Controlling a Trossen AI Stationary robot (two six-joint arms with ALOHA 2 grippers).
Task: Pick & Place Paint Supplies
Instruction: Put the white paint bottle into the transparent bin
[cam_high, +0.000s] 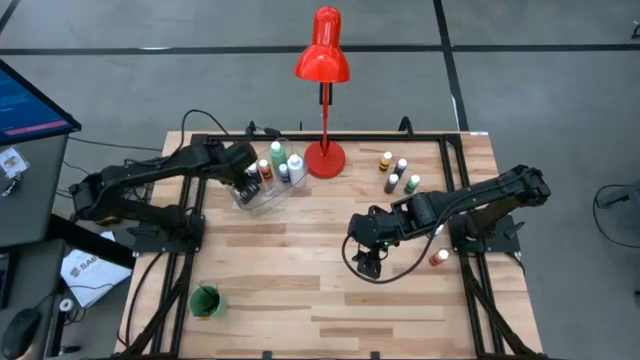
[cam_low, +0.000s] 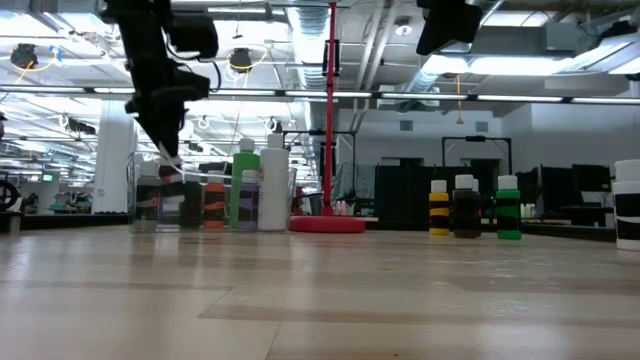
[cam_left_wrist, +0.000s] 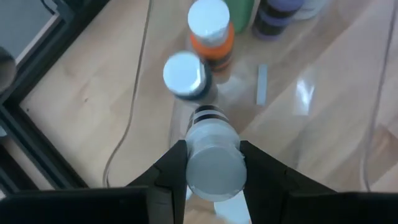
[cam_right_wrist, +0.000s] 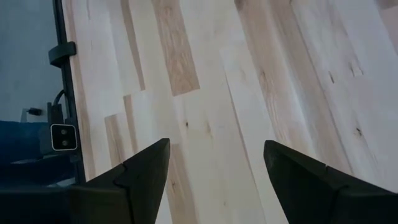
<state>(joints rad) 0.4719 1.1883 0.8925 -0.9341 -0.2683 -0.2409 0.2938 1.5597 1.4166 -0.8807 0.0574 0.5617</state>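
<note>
White-capped bottle pinched in my left gripper over the clear tray, two more capped bottles just past its fingertips, my right gripper spread wide, empty, above bare table

White-capped bottle upright in gripper; others upright.

You've got a light wood-plank table with a black frame around its edges. On it: a red desk lamp standing at the back centre, a clear container left of the lamp base with several bottles in it, four small bottles grouped right of the lamp, two bottles near the right edge, and a green cup front left.
</note>
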